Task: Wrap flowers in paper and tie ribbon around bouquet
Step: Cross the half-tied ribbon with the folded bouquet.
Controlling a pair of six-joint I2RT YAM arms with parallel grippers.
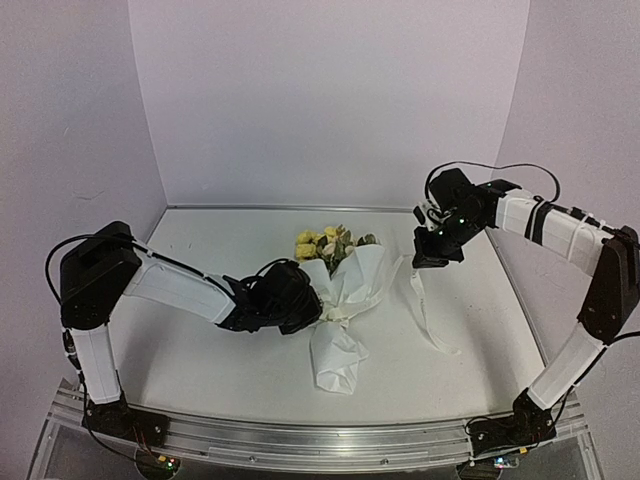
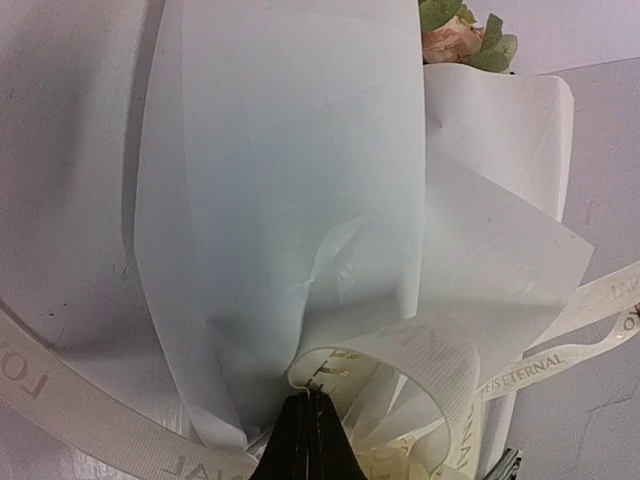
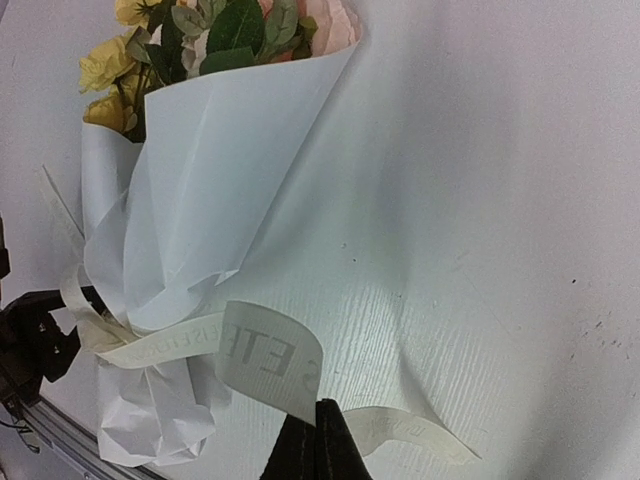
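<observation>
The bouquet (image 1: pixel 342 300) lies mid-table, a white paper (image 2: pixel 280 180) cone with its blooms pointing to the far wall. Yellow and cream flowers (image 1: pixel 325 243) with green leaves (image 3: pixel 235 25) show at its wide end. A lettered ribbon (image 3: pixel 265 350) circles the cone's narrow waist. My left gripper (image 2: pixel 310 397) presses against the waist from the left, shut on a loop of the ribbon (image 2: pixel 440 360). My right gripper (image 3: pixel 318 405) hovers right of the bouquet, shut on the other ribbon stretch. A loose ribbon tail (image 1: pixel 428 318) trails onto the table below the right gripper (image 1: pixel 430 258).
White walls enclose the table on the left, back and right. The crumpled paper end (image 1: pixel 336 368) of the cone points to the near metal rail (image 1: pixel 320 440). The left gripper (image 3: pixel 30 340) shows dark at the edge of the right wrist view.
</observation>
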